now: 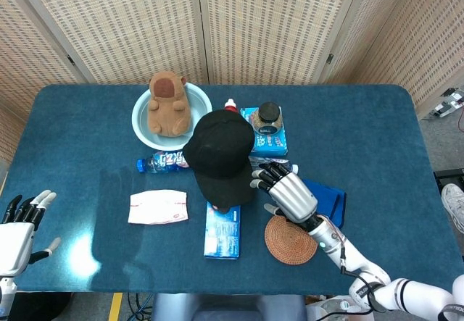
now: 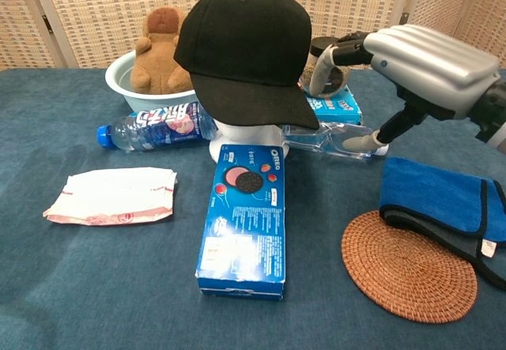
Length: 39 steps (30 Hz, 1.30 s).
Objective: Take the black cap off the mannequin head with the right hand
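Clearly the matter turns on how the right robot hand (image 1: 288,194) stands to the black cloth baseball cap (image 1: 220,154). The cap sits on the white mannequin head (image 2: 241,138), of which only the base shows below the brim in the chest view, near the middle of the blue-covered bench (image 1: 362,125). From the robot's side, the cap lies to the left of the right robot hand and slightly farther back. In the head view the fingertips (image 1: 262,177) point toward the cap's right flank and reach close beside it, yet a sliver of gap appears between them; in the chest view the fingers (image 2: 328,64) hang beside the crown, apart from it. The hand is released, fingers spread, grasping nothing.

The cap's long axis runs front to back, with the brim (image 2: 261,111) pointing toward the robot, over the blue cardboard biscuit box (image 2: 245,220). So the hand comes at the cap's side rather than its brim.

The left robot hand (image 1: 18,227) rests at the bench's near left corner, fingers apart and empty, well apart from the cap. The right one is much the nearer, as the task asks.

Judging from this, the next move needs a short reach leftward to close on the crown.
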Each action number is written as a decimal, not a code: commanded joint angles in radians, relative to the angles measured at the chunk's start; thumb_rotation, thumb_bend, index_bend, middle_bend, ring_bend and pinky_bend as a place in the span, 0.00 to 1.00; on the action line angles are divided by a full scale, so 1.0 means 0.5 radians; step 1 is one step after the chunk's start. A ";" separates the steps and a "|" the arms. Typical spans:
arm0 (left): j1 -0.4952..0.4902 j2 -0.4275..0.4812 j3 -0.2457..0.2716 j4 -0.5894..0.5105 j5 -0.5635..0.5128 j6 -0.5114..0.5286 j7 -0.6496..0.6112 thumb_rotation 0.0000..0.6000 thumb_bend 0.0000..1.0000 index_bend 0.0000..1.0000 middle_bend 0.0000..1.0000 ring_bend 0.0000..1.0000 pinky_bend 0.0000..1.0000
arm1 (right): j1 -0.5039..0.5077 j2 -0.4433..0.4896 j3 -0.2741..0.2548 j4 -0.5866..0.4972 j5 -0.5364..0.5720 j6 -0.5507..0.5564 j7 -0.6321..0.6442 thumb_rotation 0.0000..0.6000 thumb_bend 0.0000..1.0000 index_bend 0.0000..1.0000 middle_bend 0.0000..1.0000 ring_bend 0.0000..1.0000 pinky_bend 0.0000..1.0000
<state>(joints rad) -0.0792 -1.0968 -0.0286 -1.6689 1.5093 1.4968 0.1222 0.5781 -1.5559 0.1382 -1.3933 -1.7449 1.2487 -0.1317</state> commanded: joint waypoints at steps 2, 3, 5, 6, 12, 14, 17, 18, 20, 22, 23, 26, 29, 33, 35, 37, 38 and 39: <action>0.000 0.003 0.000 0.002 -0.002 -0.002 -0.008 1.00 0.19 0.13 0.12 0.12 0.00 | 0.039 -0.071 -0.007 0.077 -0.031 0.041 0.011 1.00 0.00 0.41 0.31 0.19 0.26; 0.000 0.005 -0.001 0.002 -0.002 -0.003 -0.011 1.00 0.19 0.13 0.12 0.12 0.00 | 0.048 -0.085 -0.005 0.093 -0.036 0.051 0.020 1.00 0.00 0.41 0.31 0.19 0.26; -0.002 0.006 -0.002 0.004 -0.004 -0.006 -0.015 1.00 0.19 0.13 0.12 0.12 0.00 | 0.067 -0.116 0.002 0.133 -0.046 0.077 0.038 1.00 0.00 0.41 0.31 0.19 0.26; -0.002 0.007 -0.002 0.006 -0.006 -0.007 -0.015 1.00 0.19 0.13 0.12 0.12 0.00 | 0.077 -0.131 0.006 0.153 -0.050 0.089 0.043 1.00 0.00 0.41 0.31 0.19 0.26; -0.010 0.007 -0.004 0.009 -0.011 -0.021 -0.017 1.00 0.19 0.13 0.12 0.12 0.00 | 0.130 -0.199 0.014 0.266 -0.078 0.142 0.056 1.00 0.00 0.41 0.31 0.19 0.25; -0.012 0.007 -0.005 0.008 -0.010 -0.025 -0.019 1.00 0.19 0.13 0.12 0.12 0.00 | 0.142 -0.219 0.010 0.296 -0.086 0.155 0.051 1.00 0.00 0.41 0.31 0.19 0.25; -0.015 0.007 -0.005 0.009 -0.014 -0.032 -0.021 1.00 0.19 0.13 0.12 0.12 0.00 | 0.157 -0.253 -0.002 0.352 -0.108 0.187 0.039 1.00 0.00 0.41 0.31 0.19 0.25; -0.016 0.008 -0.005 0.009 -0.015 -0.034 -0.023 1.00 0.19 0.13 0.12 0.12 0.00 | 0.161 -0.265 -0.005 0.371 -0.114 0.199 0.037 1.00 0.00 0.41 0.31 0.19 0.24; -0.018 0.010 -0.005 0.008 -0.016 -0.036 -0.025 1.00 0.19 0.13 0.12 0.12 0.00 | 0.170 -0.287 -0.011 0.407 -0.125 0.218 0.041 1.00 0.00 0.41 0.31 0.19 0.24; -0.019 0.011 -0.005 0.008 -0.015 -0.039 -0.031 1.00 0.19 0.13 0.12 0.12 0.00 | 0.185 -0.316 -0.016 0.457 -0.138 0.242 0.056 1.00 0.00 0.41 0.31 0.19 0.24; -0.020 0.011 -0.005 0.009 -0.015 -0.040 -0.033 1.00 0.19 0.13 0.12 0.12 0.00 | 0.191 -0.327 -0.018 0.477 -0.139 0.246 0.060 1.00 0.00 0.41 0.31 0.19 0.24; -0.023 0.013 -0.004 0.011 -0.015 -0.045 -0.038 1.00 0.19 0.13 0.12 0.12 0.00 | 0.210 -0.355 -0.024 0.529 -0.144 0.259 0.072 1.00 0.00 0.41 0.31 0.19 0.24; -0.025 0.013 -0.004 0.013 -0.016 -0.049 -0.044 1.00 0.19 0.13 0.12 0.12 0.00 | 0.228 -0.384 -0.028 0.576 -0.157 0.290 0.085 1.00 0.00 0.41 0.31 0.19 0.24; -0.029 0.015 -0.006 0.014 -0.016 -0.053 -0.054 1.00 0.19 0.13 0.12 0.12 0.00 | 0.256 -0.426 -0.028 0.645 -0.173 0.334 0.108 1.00 0.00 0.41 0.31 0.19 0.24; -0.031 0.016 -0.007 0.015 -0.016 -0.056 -0.060 1.00 0.19 0.13 0.12 0.12 0.00 | 0.274 -0.449 -0.029 0.686 -0.179 0.350 0.129 1.00 0.00 0.41 0.31 0.19 0.24; -0.032 0.020 -0.006 0.010 -0.023 -0.063 -0.062 1.00 0.19 0.13 0.12 0.12 0.00 | 0.292 -0.469 -0.028 0.727 -0.180 0.356 0.137 1.00 0.00 0.41 0.31 0.19 0.24; -0.033 0.023 -0.006 0.007 -0.024 -0.064 -0.063 1.00 0.19 0.13 0.12 0.12 0.00 | 0.300 -0.478 -0.027 0.743 -0.182 0.361 0.140 1.00 0.00 0.41 0.31 0.19 0.24; -0.033 0.025 -0.005 0.005 -0.024 -0.065 -0.065 1.00 0.19 0.13 0.12 0.12 0.00 | 0.311 -0.491 -0.025 0.764 -0.183 0.369 0.143 1.00 0.00 0.41 0.31 0.19 0.24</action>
<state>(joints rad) -0.0955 -1.0844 -0.0312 -1.6662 1.4974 1.4644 0.0898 0.7261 -1.7931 0.1247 -1.0219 -1.8348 1.4277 -0.0639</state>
